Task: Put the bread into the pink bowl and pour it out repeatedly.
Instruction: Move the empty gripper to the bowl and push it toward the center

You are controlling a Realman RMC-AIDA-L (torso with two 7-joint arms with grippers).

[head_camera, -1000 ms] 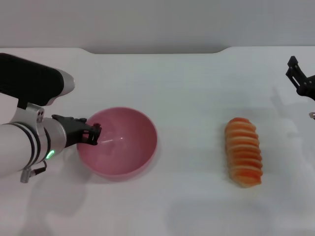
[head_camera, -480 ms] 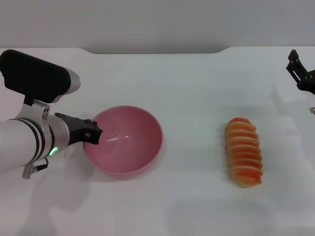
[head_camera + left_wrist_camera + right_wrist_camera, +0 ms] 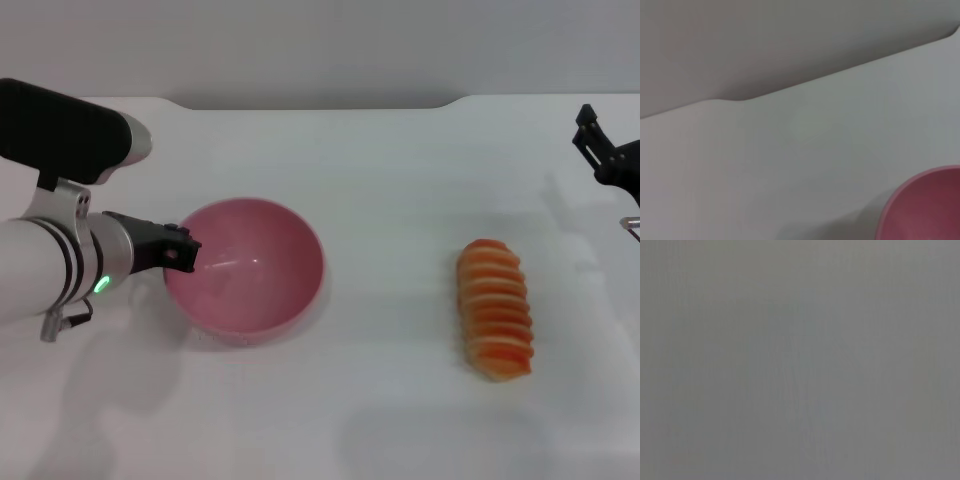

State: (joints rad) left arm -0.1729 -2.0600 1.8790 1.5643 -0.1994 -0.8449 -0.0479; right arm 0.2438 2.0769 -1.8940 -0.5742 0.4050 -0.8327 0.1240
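The pink bowl (image 3: 245, 267) sits on the white surface (image 3: 390, 180), at about 9 o'clock from the middle of the head view. It is round, smooth and shiny, with a deep inside that holds nothing, and it leans a little so its inside shows. The left tool (image 3: 185, 252) is at the bowl's rim at 9 o'clock, and its dark tips pinch that rim tight. In the left wrist view a curved bit of the pink bowl (image 3: 925, 207) peeks in at one corner, with the white surface behind it. The bread (image 3: 494, 308) lies flat on the surface at about 3 o'clock, well apart from the bowl. It is long, with a bumpy, shiny orange-brown top and pale cream stripes across it, and nothing touches it. The right tool (image 3: 606, 158) hangs at about 2 o'clock by the edge of the head view, away from the bread, and I cannot tell if it is open or closed.
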